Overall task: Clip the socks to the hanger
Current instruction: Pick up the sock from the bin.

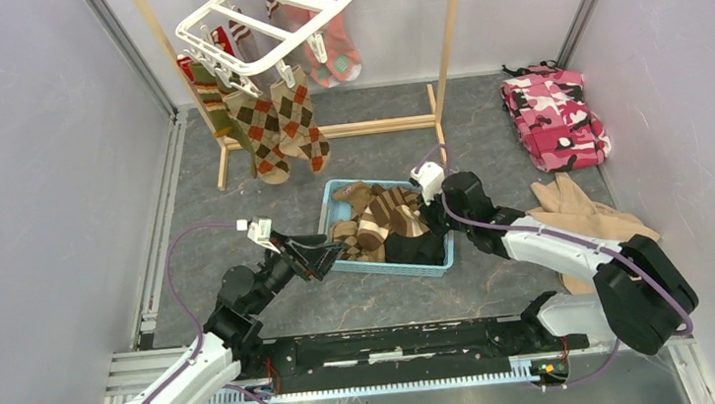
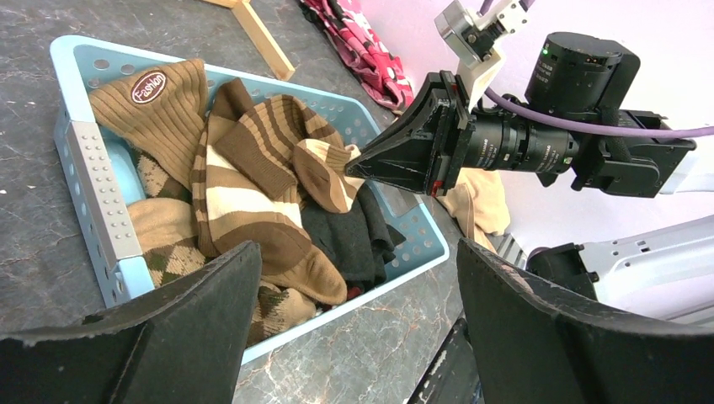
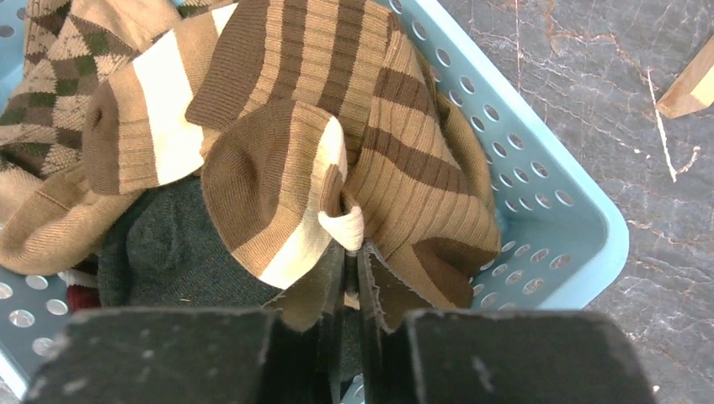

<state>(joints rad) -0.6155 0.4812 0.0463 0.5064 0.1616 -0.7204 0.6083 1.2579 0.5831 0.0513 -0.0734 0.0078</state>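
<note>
A light blue basket point(image 1: 438, 261) holds a pile of brown, tan and black socks point(image 1: 387, 221). My right gripper point(image 1: 425, 205) is over the basket, shut on a fold of a brown and cream striped sock point(image 3: 286, 160); the pinch shows in the left wrist view point(image 2: 352, 168). My left gripper point(image 1: 331, 255) is open and empty at the basket's near left rim point(image 2: 101, 202). The white hanger point(image 1: 258, 33) hangs from the wooden stand at the back, with argyle socks point(image 1: 272, 126) and red socks point(image 1: 333, 36) clipped to it.
A pink camouflage cloth point(image 1: 555, 116) lies at the back right. A beige cloth point(image 1: 582, 208) lies right of the basket by the right arm. The wooden stand's base point(image 1: 366, 128) runs behind the basket. Grey walls close in both sides.
</note>
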